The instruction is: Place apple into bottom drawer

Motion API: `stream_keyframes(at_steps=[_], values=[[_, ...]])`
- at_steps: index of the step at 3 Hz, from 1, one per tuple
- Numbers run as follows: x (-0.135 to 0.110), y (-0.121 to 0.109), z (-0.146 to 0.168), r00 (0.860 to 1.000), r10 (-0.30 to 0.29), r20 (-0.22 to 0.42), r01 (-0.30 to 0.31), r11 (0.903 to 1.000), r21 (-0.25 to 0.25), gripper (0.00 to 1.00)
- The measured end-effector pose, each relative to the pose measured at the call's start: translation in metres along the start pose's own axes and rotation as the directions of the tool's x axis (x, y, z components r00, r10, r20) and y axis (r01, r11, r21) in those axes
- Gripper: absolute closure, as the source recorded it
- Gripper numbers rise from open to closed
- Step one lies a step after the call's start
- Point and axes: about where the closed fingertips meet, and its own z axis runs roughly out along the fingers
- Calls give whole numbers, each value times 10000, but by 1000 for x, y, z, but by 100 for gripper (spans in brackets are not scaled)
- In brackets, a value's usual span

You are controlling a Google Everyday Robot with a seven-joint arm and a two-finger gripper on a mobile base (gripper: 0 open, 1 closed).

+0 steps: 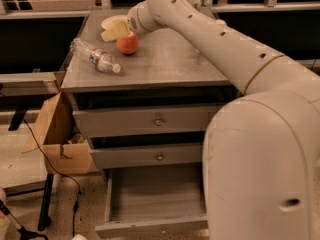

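Observation:
The apple (128, 44), red-orange and round, sits on the grey cabinet top (165, 59) towards its back left. My gripper (121, 33) is right at the apple, just above it, at the end of the long white arm (215, 44) that reaches in from the right. The bottom drawer (152, 194) is pulled open below, a shallow grey tray with nothing in it. My arm's large near segment hides the drawer's right part.
A shallow beige bowl (112, 21) lies just behind the gripper. A clear plastic bottle (95, 55) lies on its side left of the apple. The two upper drawers (159, 120) are closed. An open cardboard box (59, 136) stands on the floor at the cabinet's left.

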Motion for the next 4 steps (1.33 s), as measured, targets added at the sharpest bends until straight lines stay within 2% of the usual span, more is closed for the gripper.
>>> stream_keyframes(at_steps=[1, 2, 3, 4], values=[[1, -11, 33, 9997, 245, 6, -245, 9997, 76, 0], [14, -21, 58, 9982, 527, -300, -521, 9984, 205, 1], [30, -26, 66, 9943, 756, -756, -740, 9970, 233, 7], [41, -25, 61, 9906, 723, -1159, -736, 9973, -73, 33]])
